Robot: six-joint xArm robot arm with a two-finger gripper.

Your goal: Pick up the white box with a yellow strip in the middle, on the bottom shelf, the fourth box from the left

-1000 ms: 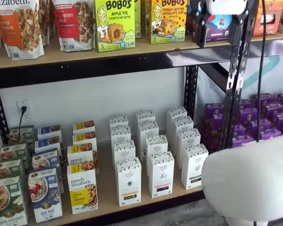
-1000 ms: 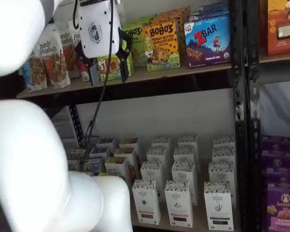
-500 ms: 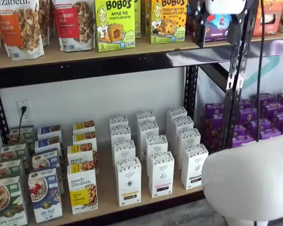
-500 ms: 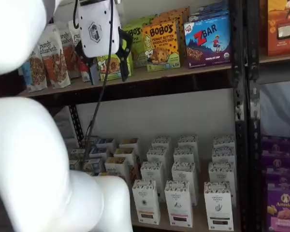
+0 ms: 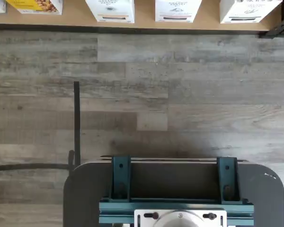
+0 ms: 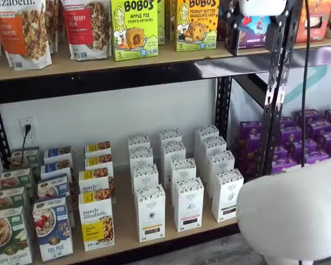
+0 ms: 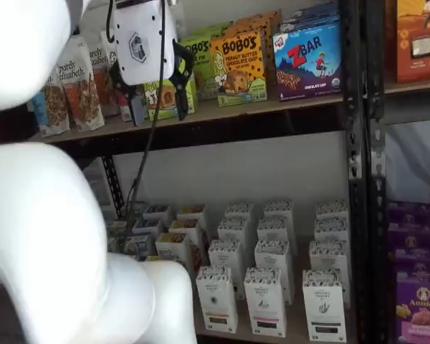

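The white box [image 6: 150, 212] stands at the front of the bottom shelf [image 6: 124, 221], right of a "purely elizabeth" box [image 6: 96, 221]. It is tall and narrow with a tan strip low on its face. It also shows in a shelf view [image 7: 216, 297] and in the wrist view [image 5: 110, 7], cut off by the frame edge. Like cartons with pinkish strips [image 6: 188, 204] stand to its right. My gripper [image 7: 152, 115] hangs high in front of the upper shelf, far above the white box. Its black fingers are spread with a plain gap and hold nothing. Its fingers also show in a shelf view [image 6: 252, 47].
The upper shelf [image 6: 99, 63] holds granola bags, Bobo's boxes [image 6: 134, 27] and a Z Bar box [image 7: 308, 57]. Purple boxes [image 6: 314, 138] fill the right bay behind a black upright [image 6: 276, 88]. My white arm [image 7: 50, 236] fills the foreground. The wrist view shows wooden floor and the dark teal-bracketed mount [image 5: 173, 194].
The gripper has barely moved in front of the upper shelf. The boxes have not moved.
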